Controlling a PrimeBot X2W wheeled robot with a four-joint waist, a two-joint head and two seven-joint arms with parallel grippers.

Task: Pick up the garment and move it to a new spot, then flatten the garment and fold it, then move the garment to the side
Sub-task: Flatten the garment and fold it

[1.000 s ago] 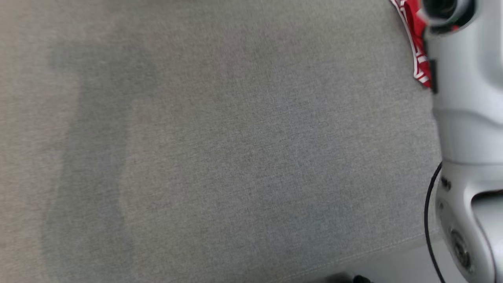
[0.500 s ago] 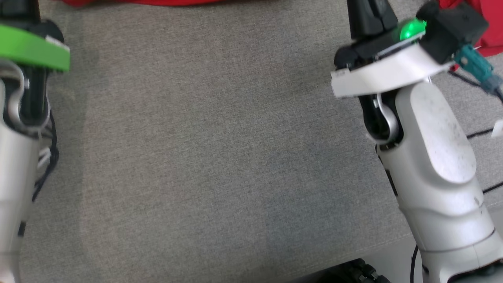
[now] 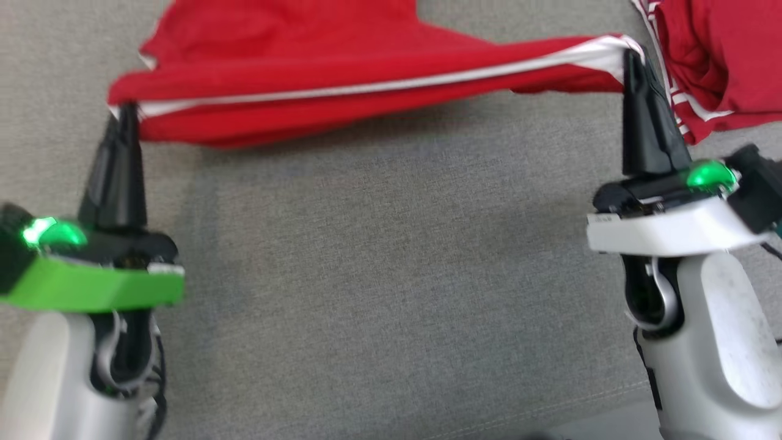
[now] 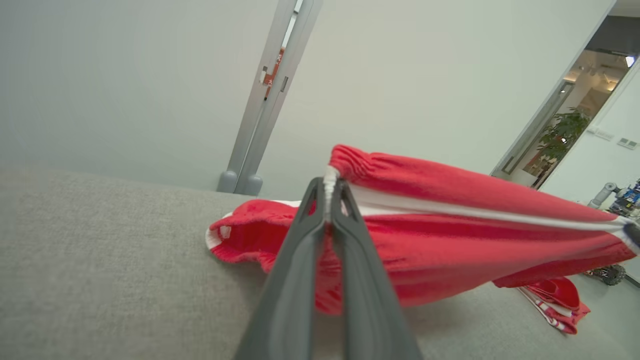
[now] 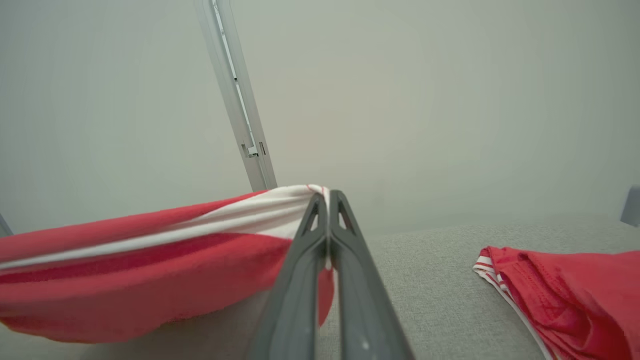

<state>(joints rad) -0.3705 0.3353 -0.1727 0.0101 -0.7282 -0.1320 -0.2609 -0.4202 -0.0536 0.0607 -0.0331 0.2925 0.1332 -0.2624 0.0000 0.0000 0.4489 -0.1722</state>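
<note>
Head view: the left gripper and the right gripper are each clamped tight on one end of the red garment. Its white-striped edge is stretched left to right over the far part of the grey fabric surface. A second red striped garment lies far right.

Left wrist view: the fingers pinch white trim. A red label on a metal post is too small to read.

Right wrist view: the fingers are closed on the white band.

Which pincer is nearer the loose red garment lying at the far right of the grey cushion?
Right. The right pincer is just beside that loose garment, on its left; the left pincer is far across, at the other end of the stretched garment.
</note>
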